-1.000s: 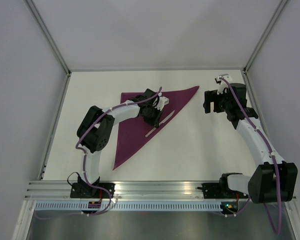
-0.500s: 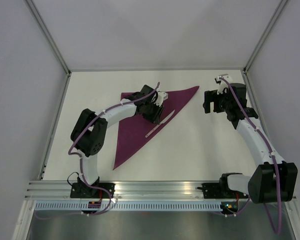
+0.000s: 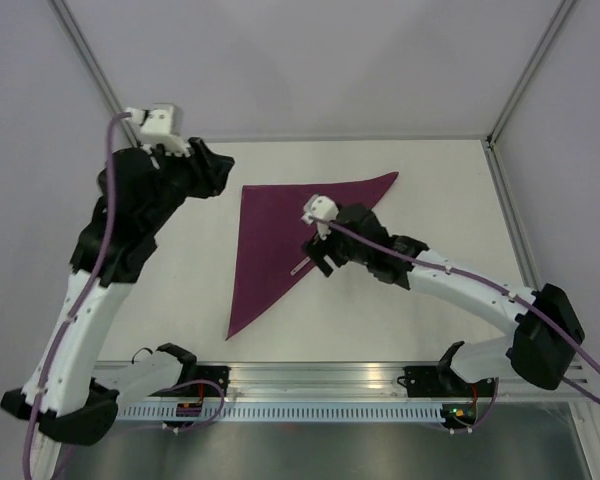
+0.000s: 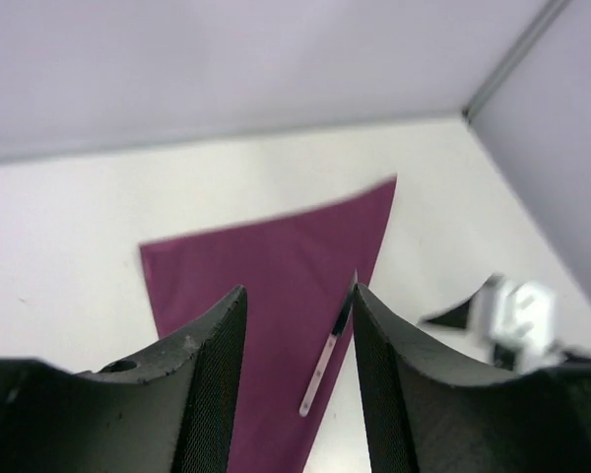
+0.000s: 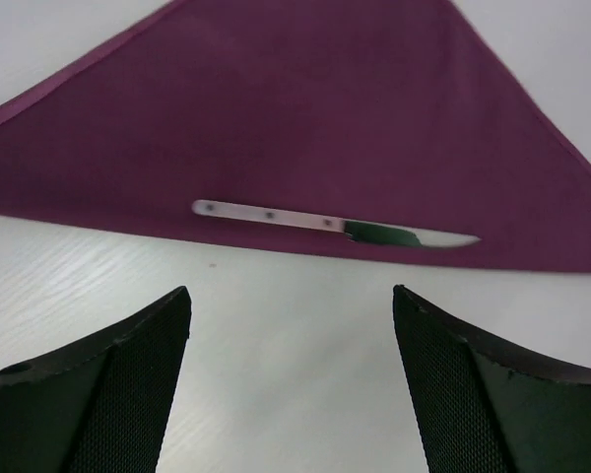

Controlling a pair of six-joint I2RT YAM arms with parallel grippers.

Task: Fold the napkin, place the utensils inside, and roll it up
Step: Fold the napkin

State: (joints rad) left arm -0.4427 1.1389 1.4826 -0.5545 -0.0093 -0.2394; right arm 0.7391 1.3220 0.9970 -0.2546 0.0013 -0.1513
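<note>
Raised since 1 second ago, seen from above: left hand (image 3: 212,170), off the napkin (image 3: 265,235) and up over the far-left corner, with right hand (image 3: 318,262) swung across to the cloth's long right edge; purple triangle flat on the tabletop (image 3: 430,200). From the left wrist: fingers (image 4: 212,374) spread on nothing, high above the napkin and a knife (image 4: 320,370) along its edge. From the right wrist: fingers spread wide, knife flat on the cloth just inside that edge, beyond the 2 tips, untouched.

left pincer (image 4: 297,292) has left the napkin (image 3: 270,240); right pincer (image 5: 291,292) now hovers by the knife (image 5: 325,222)
</note>
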